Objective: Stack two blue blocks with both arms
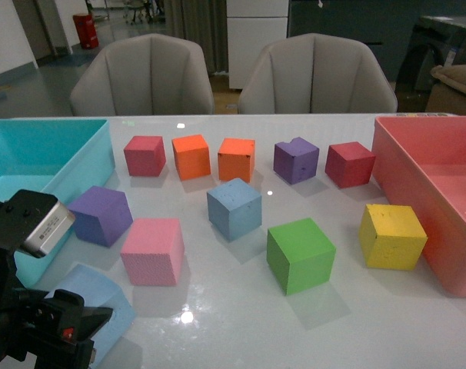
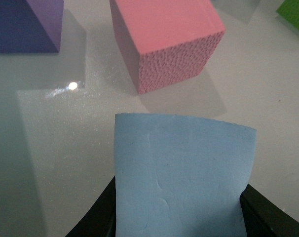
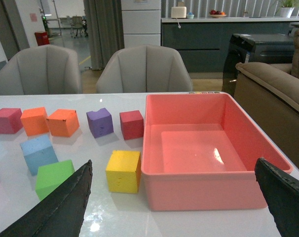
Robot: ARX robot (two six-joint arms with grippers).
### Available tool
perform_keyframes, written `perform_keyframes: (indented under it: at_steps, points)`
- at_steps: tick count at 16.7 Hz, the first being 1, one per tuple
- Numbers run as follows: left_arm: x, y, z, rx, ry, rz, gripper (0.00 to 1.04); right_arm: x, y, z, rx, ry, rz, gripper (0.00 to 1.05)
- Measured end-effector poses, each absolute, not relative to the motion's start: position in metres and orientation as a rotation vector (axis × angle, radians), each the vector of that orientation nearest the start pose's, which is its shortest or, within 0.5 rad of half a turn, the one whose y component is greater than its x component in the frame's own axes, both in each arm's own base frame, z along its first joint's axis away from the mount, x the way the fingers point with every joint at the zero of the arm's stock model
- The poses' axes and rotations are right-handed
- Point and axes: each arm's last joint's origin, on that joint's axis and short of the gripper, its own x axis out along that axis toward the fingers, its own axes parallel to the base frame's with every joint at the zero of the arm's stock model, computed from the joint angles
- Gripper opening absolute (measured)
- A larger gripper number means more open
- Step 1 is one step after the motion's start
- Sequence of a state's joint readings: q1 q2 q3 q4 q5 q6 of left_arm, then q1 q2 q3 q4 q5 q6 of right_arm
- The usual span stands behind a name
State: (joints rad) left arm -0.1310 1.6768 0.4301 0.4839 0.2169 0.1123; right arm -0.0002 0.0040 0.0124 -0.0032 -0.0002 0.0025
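Note:
One blue block (image 1: 94, 304) sits at the front left of the table, held by my left gripper (image 1: 64, 327), which is shut on it; in the left wrist view this blue block (image 2: 181, 175) fills the space between the black fingers (image 2: 268, 215). The other blue block (image 1: 234, 207) rests free on the table's middle, also visible as the blue block (image 3: 38, 153) in the right wrist view. My right gripper (image 3: 181, 207) is open with nothing between its fingers (image 3: 56, 207), hovering in front of the pink bin. The right arm is out of the front view.
A pink cube (image 1: 153, 250) and purple cube (image 1: 101, 215) lie close to the held block. Green (image 1: 300, 254) and yellow (image 1: 392, 235) cubes sit front right. Red, orange and purple cubes line the back. A turquoise bin (image 1: 79, 165) stands left, a pink bin (image 1: 402, 165) right.

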Motion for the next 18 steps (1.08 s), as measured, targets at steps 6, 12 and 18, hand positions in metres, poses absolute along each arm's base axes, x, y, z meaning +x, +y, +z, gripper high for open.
perform_keyframes:
  at_steps: [6,12,18]
  points:
    - [0.266,-0.093,0.161,0.099,0.612,-0.459,0.42,0.097,0.000,0.167,0.002,-0.005,0.000,0.98]
    - [0.332,-0.174,0.168,0.098,0.701,-0.408,0.41,0.097,0.000,0.167,0.002,-0.005,0.000,0.98]
    - [0.399,-0.203,0.156,0.059,0.757,-0.306,0.41,0.097,0.000,0.167,0.002,-0.005,0.000,0.98]
